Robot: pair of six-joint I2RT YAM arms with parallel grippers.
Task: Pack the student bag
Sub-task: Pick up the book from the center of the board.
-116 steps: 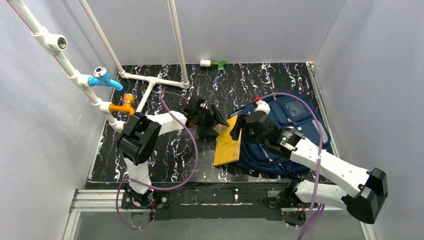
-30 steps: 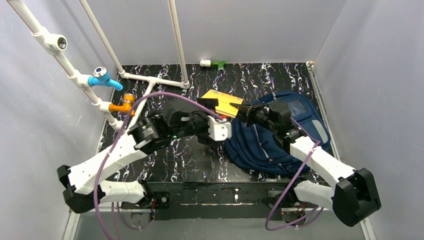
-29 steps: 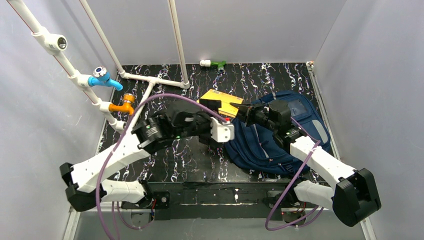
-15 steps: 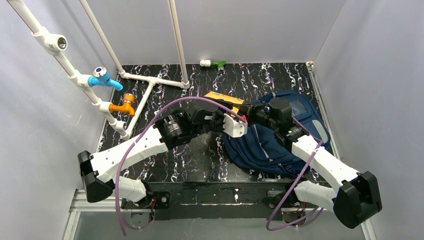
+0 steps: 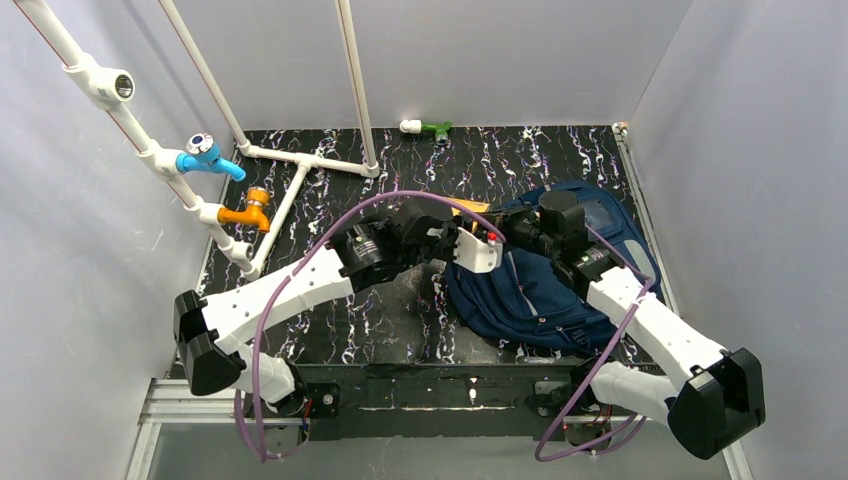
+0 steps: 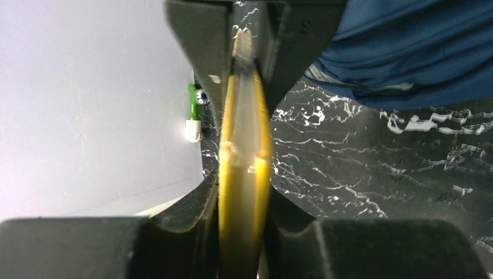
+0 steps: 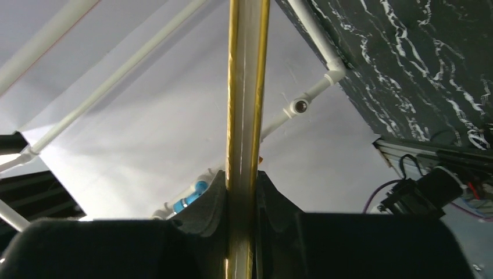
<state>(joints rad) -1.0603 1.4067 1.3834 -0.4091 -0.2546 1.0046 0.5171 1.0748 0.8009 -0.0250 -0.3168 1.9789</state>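
1. We find the student bag (image 5: 545, 300) lying flat on the right half of the black marbled table (image 5: 560, 150). The right arm's forearm crosses above it.
2. Both arms reach inward, and their grippers meet just beside the bag's far left edge.
3. The left gripper (image 6: 243, 186) pinches a yellow book (image 6: 244, 128), seen edge-on. Its fingers (image 6: 200, 203) press against the book's two faces.
4. The right gripper (image 7: 241, 180) clamps the same book. Its fingers (image 7: 212, 197) bear on both covers, with no gap showing.
5. In the top view, only a thin yellow sliver of the book shows between the two grippers.
6. A green-and-white fitting (image 5: 428, 128) lies at the table's back edge.
7. A white pipe frame (image 5: 300, 160) stands at the left rear. It carries a blue valve (image 5: 208, 155) and an orange valve (image 5: 245, 212).
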